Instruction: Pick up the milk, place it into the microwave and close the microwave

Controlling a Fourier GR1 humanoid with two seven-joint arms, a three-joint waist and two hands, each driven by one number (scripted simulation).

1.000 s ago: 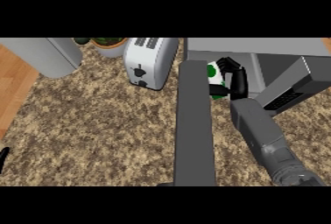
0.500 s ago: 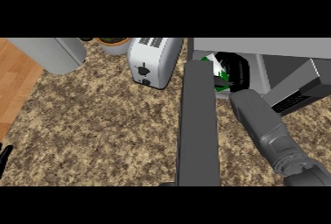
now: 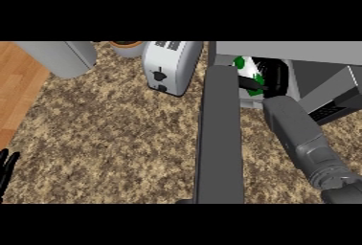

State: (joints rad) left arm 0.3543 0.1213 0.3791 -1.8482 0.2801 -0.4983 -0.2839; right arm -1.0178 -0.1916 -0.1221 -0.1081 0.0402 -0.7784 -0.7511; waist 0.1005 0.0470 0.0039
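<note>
While my right hand curls around the milk inside the microwave, releasing crookedly could topple it against the open door.

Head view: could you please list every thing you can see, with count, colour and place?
Milk: one, white and green, inside the microwave, in the right hand.
Microwave: one, grey, top right.
Door: one, dark grey, open, centre.
Toaster: one, silver, top centre.
Container: one, grey, top left.
Pot: one, brown rim, top edge.
Counter: one, speckled brown.
Right hand: black, curled round milk.
Left hand: black, resting, lower left edge.
</note>
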